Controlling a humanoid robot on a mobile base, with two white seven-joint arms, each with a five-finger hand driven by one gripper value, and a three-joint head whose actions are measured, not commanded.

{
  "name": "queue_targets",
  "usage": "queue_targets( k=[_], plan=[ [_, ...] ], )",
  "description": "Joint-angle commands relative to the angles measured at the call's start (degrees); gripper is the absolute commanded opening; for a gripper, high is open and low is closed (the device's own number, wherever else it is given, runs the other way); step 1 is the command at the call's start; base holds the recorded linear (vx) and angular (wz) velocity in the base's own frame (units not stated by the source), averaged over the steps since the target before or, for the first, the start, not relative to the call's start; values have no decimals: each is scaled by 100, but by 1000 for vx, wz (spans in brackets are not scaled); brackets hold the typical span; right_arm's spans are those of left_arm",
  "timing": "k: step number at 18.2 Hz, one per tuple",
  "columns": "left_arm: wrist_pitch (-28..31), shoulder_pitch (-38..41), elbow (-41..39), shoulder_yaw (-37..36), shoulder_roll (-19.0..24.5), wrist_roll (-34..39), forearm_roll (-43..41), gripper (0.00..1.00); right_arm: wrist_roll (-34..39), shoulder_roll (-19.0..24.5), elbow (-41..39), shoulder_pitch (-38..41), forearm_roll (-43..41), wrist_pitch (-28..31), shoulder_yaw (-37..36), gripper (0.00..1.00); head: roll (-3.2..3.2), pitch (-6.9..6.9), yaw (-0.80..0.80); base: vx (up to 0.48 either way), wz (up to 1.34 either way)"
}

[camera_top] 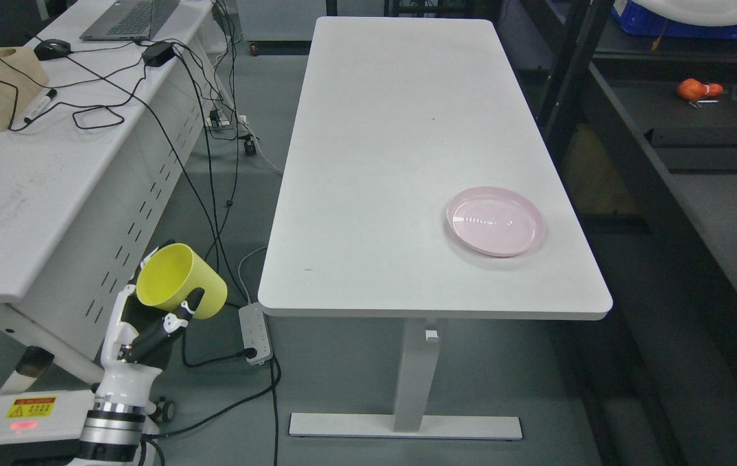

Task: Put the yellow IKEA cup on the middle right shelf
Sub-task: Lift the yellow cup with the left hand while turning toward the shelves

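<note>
A yellow cup [179, 279] is held at the lower left, tilted with its open mouth facing up and to the left. My left hand [148, 323] is shut on it, its black and white fingers wrapped around the cup's lower side. The hand and cup hang over the floor, in the gap between the left desk and the white table [401, 142]. The dark shelf unit [718, 194] runs along the right side of the picture. My right arm does not show.
A pink plate [495, 221] lies on the white table's near right part. A power strip [256, 333] and cables lie on the floor below the cup. The left desk [32, 194] carries a laptop, mouse and wooden blocks. An orange object [697, 88] sits on the shelf.
</note>
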Motion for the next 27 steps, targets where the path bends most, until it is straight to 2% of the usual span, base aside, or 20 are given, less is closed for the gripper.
queue_targets(
  k=[1, 12, 27],
  plan=[
    [-2, 186, -80, -182, 100, 7, 0, 2, -5, -100, -9, 80, -141, 4, 97, 99, 0, 0, 0, -280, 91],
    [7, 186, -45, -252, 100, 16, 0, 2, -5, -100, 0, 80, -141, 4, 97, 99, 0, 0, 0, -313, -366],
    [15, 177, 52, -560, 100, 16, -9, 2, -5, -100, 0, 80, -141, 4, 97, 99, 0, 0, 0, -211, -1071]
  ],
)
